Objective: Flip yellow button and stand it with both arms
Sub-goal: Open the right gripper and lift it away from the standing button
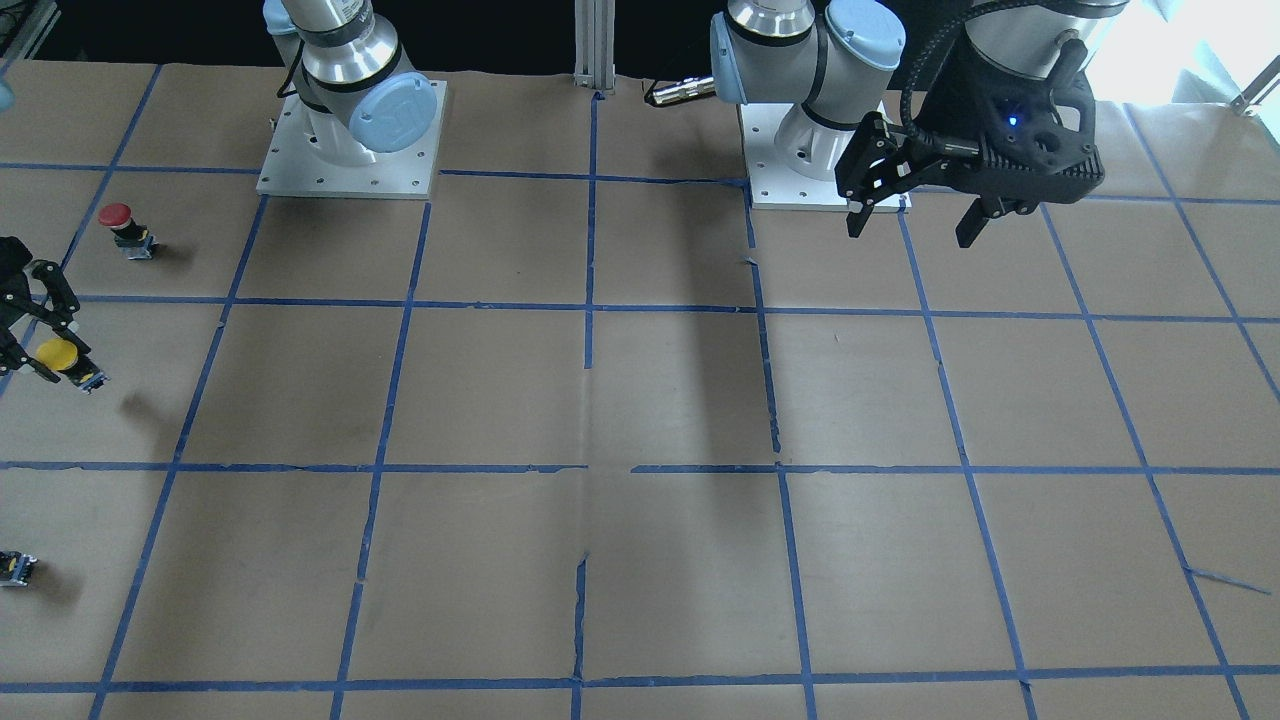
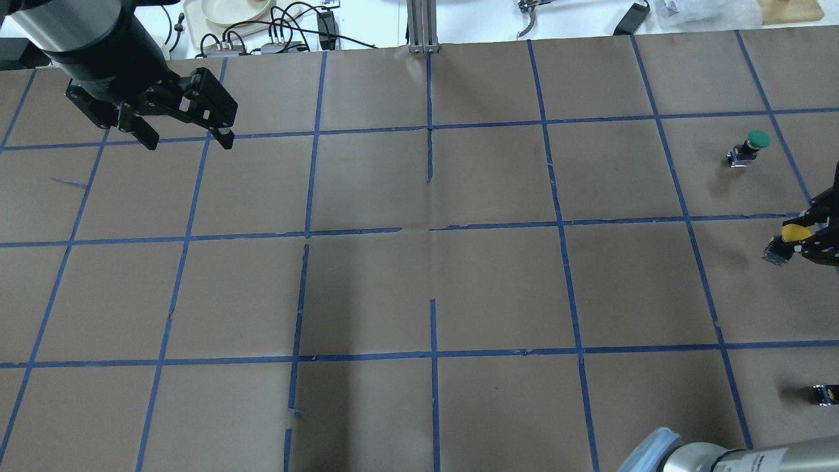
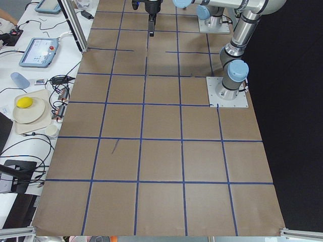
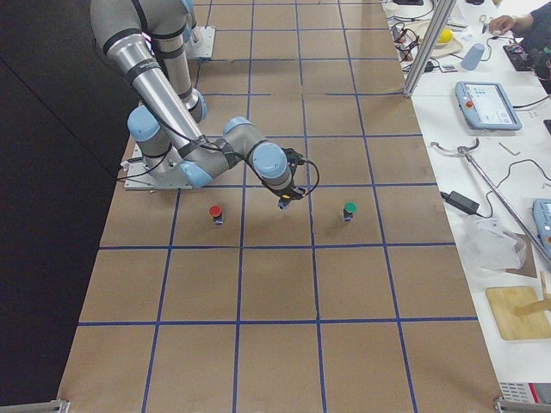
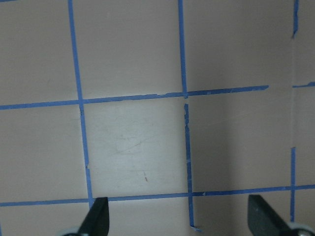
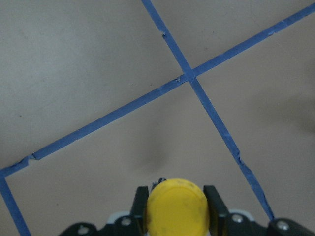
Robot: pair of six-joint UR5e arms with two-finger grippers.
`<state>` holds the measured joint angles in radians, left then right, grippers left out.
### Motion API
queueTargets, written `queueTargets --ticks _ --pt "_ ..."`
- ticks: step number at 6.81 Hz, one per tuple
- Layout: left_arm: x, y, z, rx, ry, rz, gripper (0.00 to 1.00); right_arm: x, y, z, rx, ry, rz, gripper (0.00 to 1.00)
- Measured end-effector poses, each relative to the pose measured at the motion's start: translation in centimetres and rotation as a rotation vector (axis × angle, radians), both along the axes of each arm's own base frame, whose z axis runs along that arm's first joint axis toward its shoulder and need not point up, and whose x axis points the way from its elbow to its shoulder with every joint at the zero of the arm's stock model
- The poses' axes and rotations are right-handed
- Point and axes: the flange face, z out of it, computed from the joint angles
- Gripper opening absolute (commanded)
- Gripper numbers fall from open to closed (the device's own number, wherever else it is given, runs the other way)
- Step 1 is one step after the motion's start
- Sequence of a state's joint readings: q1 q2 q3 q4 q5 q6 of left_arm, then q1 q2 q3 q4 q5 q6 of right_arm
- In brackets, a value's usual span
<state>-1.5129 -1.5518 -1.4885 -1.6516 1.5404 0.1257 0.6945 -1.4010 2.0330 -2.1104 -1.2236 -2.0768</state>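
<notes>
The yellow button [image 1: 57, 354] has a round yellow cap on a black-and-grey body. My right gripper [image 1: 60, 350] is shut on it by the cap and holds it tilted a little above the paper, on my right side of the table. It also shows in the overhead view [image 2: 794, 233] and in the right wrist view [image 6: 177, 209], where a black finger presses each side of the cap. My left gripper [image 1: 912, 230] is open and empty, hanging above the table near its own base, far from the button. It also shows in the overhead view [image 2: 189, 142] and the left wrist view [image 5: 179, 216].
A red-capped button [image 1: 120, 225] stands on the robot's side of the yellow one. A green-capped button [image 2: 754, 141] stands on the far side. A small black-grey piece [image 2: 824, 393] is cut off by the overhead view's edge. Brown paper with blue tape lines [image 2: 429, 229] covers the table.
</notes>
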Motion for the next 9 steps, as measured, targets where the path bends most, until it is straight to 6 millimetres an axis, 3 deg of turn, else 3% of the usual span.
queueTargets --ticks 2,3,5,7,9 --pt "0.0 0.0 -0.2 0.002 0.002 -0.001 0.99 -1.5 0.9 -2.2 -0.036 -0.046 0.044 0.91" --pt "0.1 0.0 -0.2 0.002 0.002 -0.001 0.99 -1.7 1.0 -2.5 -0.038 -0.057 0.043 1.0" --pt "0.2 0.1 -0.1 0.001 0.001 0.001 0.99 -1.8 1.2 -1.7 -0.014 -0.06 -0.027 1.0" --pt "0.3 0.1 -0.1 -0.001 0.002 0.002 0.99 -0.4 1.9 3.8 0.029 0.003 -0.249 1.0" --pt "0.5 0.1 -0.1 -0.001 0.003 0.005 0.99 2.6 3.5 9.4 0.13 0.058 -0.589 1.0"
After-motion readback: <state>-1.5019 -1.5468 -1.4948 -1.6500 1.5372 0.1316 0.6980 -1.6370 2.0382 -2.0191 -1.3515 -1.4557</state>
